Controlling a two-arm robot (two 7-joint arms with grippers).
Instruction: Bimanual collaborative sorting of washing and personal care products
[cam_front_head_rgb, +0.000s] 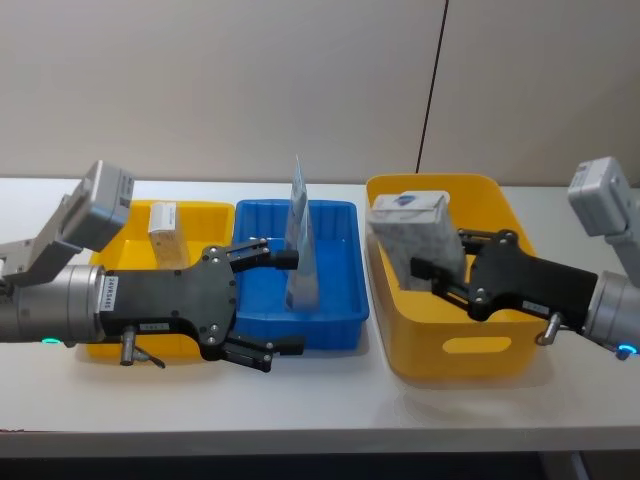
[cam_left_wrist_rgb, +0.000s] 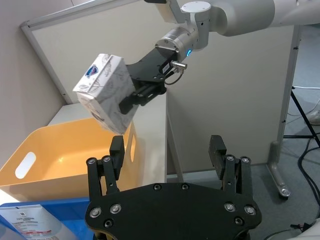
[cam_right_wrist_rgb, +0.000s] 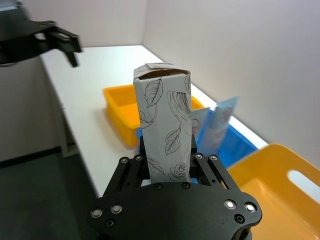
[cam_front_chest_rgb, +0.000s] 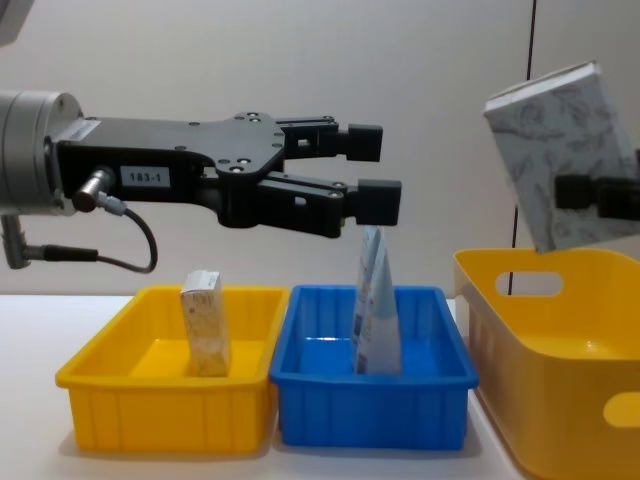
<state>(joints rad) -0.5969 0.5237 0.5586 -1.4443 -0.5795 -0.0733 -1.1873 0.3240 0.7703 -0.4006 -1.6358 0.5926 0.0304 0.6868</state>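
We see the leaf-print soft pack (cam_front_head_rgb: 415, 235) tilted in the air above the large yellow bin (cam_front_head_rgb: 440, 345). The right gripper (cam_front_head_rgb: 442, 256) has its fingers closed on the pack's sides. The left gripper (cam_front_head_rgb: 283, 303) hangs with fingers spread wide, high over the blue tray (cam_front_head_rgb: 330, 325) and the small yellow tray (cam_front_chest_rgb: 160, 385). In the head view it hides part of both. Two tubes (cam_front_chest_rgb: 375, 300) stand leaning in the blue tray, and one carton (cam_front_chest_rgb: 203, 322) stands upright in the small yellow tray. The three containers stand side by side on a white counter (cam_front_head_rgb: 300, 410), before a plain beige wall.
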